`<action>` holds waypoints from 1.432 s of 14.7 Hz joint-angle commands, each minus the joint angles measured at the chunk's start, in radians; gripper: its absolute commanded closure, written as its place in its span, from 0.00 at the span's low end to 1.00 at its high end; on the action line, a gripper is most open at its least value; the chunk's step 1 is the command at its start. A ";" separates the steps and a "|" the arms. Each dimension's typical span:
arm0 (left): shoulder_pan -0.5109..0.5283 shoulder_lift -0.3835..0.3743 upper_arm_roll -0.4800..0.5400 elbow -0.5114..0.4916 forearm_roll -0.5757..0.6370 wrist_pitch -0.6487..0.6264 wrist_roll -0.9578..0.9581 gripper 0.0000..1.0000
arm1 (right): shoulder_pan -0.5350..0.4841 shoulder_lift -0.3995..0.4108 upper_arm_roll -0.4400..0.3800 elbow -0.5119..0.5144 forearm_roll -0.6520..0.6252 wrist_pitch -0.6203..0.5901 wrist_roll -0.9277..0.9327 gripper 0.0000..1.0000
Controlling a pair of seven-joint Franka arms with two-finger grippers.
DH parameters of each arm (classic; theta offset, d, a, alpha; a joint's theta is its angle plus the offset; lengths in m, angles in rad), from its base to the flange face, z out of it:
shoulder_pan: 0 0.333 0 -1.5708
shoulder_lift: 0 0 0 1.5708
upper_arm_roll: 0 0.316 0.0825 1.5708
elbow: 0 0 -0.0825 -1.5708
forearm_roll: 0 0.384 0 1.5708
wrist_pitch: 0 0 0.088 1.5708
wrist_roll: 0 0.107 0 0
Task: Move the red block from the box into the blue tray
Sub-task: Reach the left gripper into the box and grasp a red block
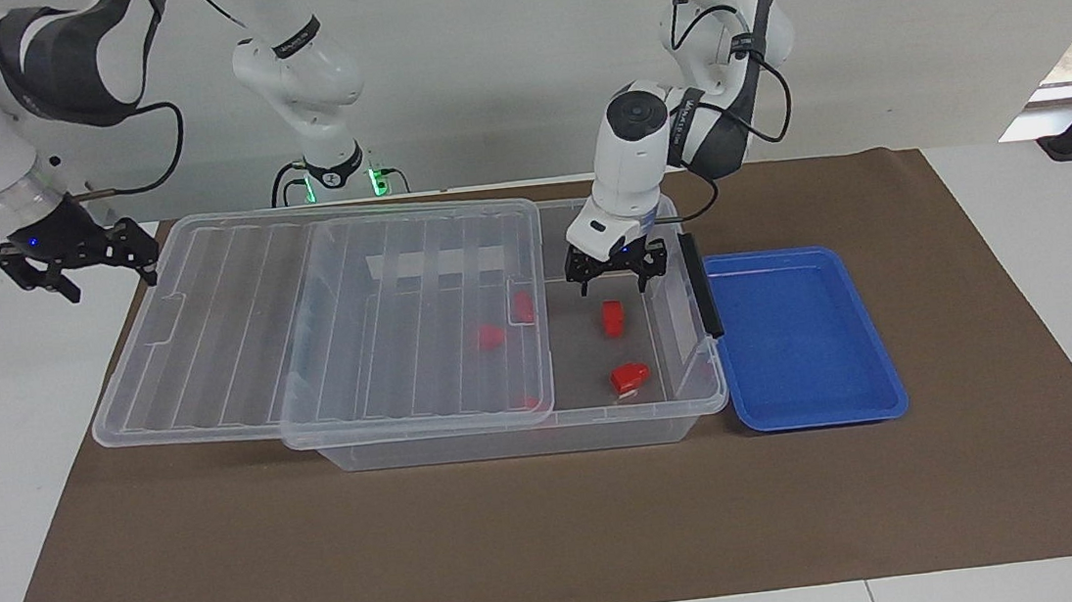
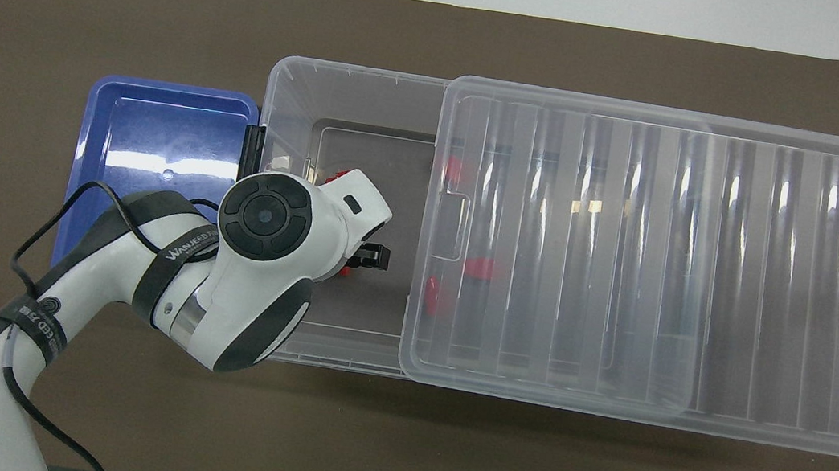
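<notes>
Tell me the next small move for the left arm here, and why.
Probably lower the left pincer straight down around the red block. It hangs open just above that block in the uncovered end of the box, the blue tray holds nothing, and the right pincer is rising off the mat.

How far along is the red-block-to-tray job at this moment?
Done: the lid is slid aside, opening the box at the blue tray end. In hand: the left gripper, open, is over the red block. Left: grasp, lift, place; the tray holds nothing. The right gripper is rising.
</notes>
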 commanded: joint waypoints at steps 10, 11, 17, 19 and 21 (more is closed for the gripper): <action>-0.070 0.104 0.018 -0.079 0.071 0.133 -0.071 0.02 | 0.023 -0.113 0.071 -0.019 0.005 -0.171 0.182 0.00; -0.070 0.105 0.018 -0.073 0.071 0.133 -0.074 0.22 | 0.032 -0.113 0.071 -0.017 0.005 -0.175 0.199 0.00; -0.044 0.004 0.025 -0.069 0.073 0.103 -0.199 1.00 | 0.041 -0.104 0.071 -0.008 0.007 -0.140 0.241 0.00; -0.044 -0.062 0.023 -0.063 0.073 0.011 -0.198 1.00 | 0.041 -0.103 0.071 -0.010 0.007 -0.139 0.242 0.00; -0.044 -0.132 0.023 -0.057 0.071 -0.052 -0.196 1.00 | 0.043 -0.104 0.071 -0.010 0.007 -0.143 0.242 0.00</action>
